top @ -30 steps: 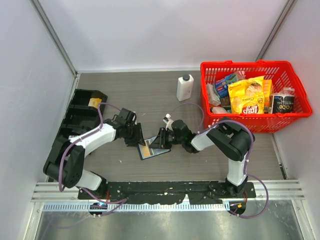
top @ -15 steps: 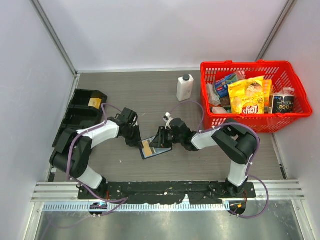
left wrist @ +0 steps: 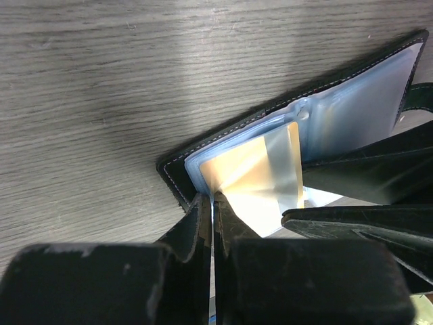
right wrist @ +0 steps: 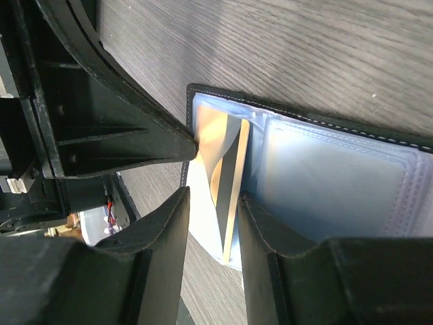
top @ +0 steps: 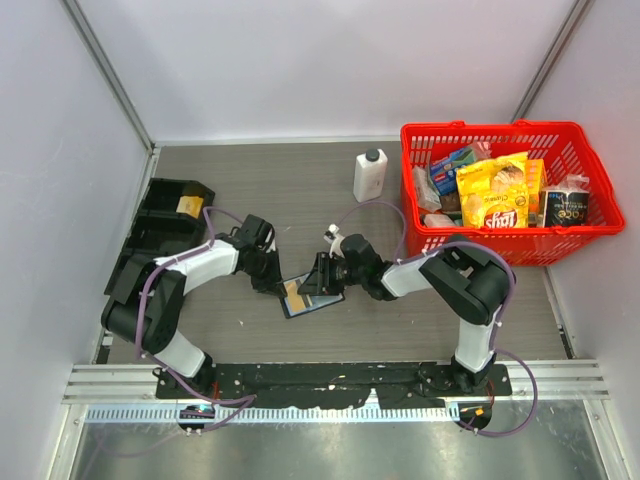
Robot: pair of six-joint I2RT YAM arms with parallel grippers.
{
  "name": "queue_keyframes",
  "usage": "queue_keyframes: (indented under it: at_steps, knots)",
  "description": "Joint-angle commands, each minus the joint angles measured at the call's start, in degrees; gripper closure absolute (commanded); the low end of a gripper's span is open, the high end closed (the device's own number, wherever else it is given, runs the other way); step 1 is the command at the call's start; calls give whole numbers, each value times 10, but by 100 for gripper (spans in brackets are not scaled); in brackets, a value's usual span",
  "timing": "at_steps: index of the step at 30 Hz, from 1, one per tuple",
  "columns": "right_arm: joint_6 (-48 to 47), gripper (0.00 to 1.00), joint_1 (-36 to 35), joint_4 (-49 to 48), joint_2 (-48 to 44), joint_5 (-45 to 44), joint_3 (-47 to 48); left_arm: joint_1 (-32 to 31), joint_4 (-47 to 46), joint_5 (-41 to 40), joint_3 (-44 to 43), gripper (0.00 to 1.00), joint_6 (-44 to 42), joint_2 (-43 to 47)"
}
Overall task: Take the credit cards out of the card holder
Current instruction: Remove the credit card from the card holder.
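The black card holder [top: 322,303] lies open on the table between my two grippers, its bluish clear pockets [right wrist: 325,176] facing up. A yellowish-orange credit card [left wrist: 257,169] sticks out of a pocket at the holder's left end and is bent upward. My left gripper [left wrist: 212,198] is shut at the holder's left edge, and it also shows in the top view [top: 276,284]. My right gripper [right wrist: 215,198] is open. One of its fingers rests on the pocket page, and the card's raised edge [right wrist: 233,183] stands between its jaws. Other cards are hidden in the pockets.
A black compartment tray [top: 160,225] stands at the left wall. A white bottle [top: 369,175] stands behind the holder. A red basket [top: 415,190] full of groceries sits at the back right. Grey walls close in the left, back and right.
A second ago the left arm's elbow reached further out, and it has since folded in. The holder and card shifted slightly up-right. Almost nothing has moved in the last half second.
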State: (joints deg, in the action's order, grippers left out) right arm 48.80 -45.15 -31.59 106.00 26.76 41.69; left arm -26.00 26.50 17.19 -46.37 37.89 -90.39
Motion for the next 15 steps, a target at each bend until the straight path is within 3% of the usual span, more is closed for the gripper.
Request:
queue_keyframes:
  at_steps: [1,15]
  knots:
    - [-4,61,-4,-31,21,43,12,-15,-42,12,26,98,-8,-44]
    - [35,66,8,-118,27,79,4,-15,-45,3,33,100,-11,-9]
